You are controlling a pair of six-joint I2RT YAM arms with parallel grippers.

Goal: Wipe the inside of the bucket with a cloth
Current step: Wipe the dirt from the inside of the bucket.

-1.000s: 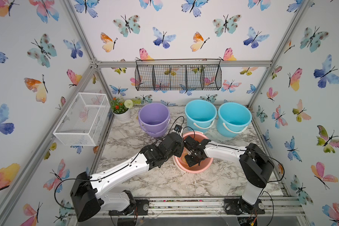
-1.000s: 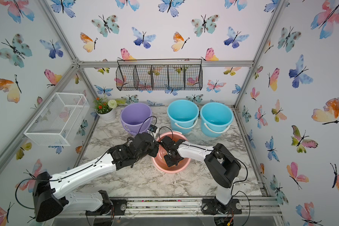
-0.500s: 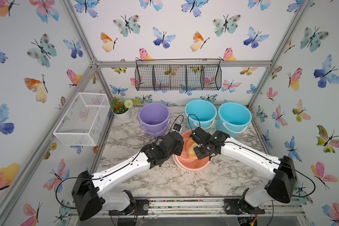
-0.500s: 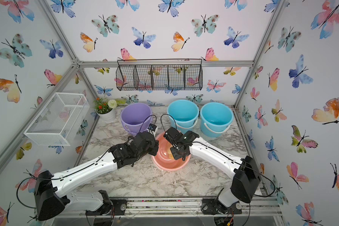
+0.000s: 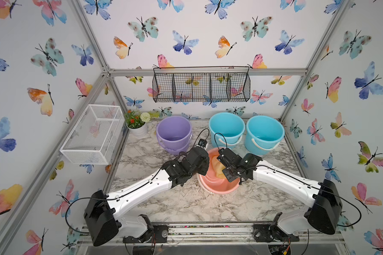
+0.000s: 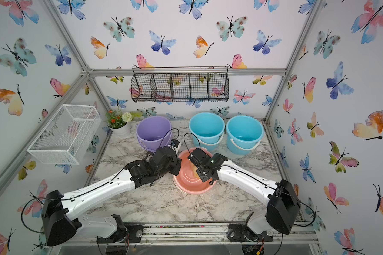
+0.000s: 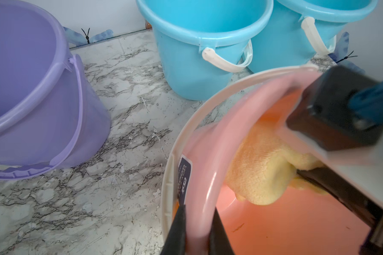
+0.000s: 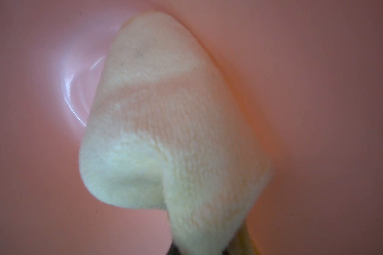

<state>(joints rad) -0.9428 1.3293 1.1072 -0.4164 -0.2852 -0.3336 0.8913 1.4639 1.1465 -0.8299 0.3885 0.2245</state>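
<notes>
The bucket (image 5: 219, 187) (image 6: 191, 187) is salmon pink and stands mid-table, tipped. My left gripper (image 7: 197, 229) is shut on its pink rim (image 7: 208, 159), one finger outside the wall and one inside. Inside it is the cloth (image 7: 259, 167) (image 8: 175, 132), pale yellow and bunched, and it also shows in both top views (image 5: 217, 167) (image 6: 194, 171). My right gripper (image 8: 199, 251) reaches into the bucket and is shut on the cloth. The cloth presses against the bucket's inner wall (image 8: 31, 154). Its fingers are almost wholly hidden by the fabric.
Behind the pink bucket stand a purple bucket (image 5: 174, 132) and two blue buckets (image 5: 227, 128) (image 5: 264, 132). A potted plant (image 5: 137, 125) sits at the back left. A white wire basket (image 5: 93, 134) hangs on the left wall, a black one (image 5: 201, 87) on the back wall.
My right arm has stretched out, its elbow swinging far to the right, and its wrist has drawn the cloth along the bucket's inside. The left arm keeps its hold on the rim.
</notes>
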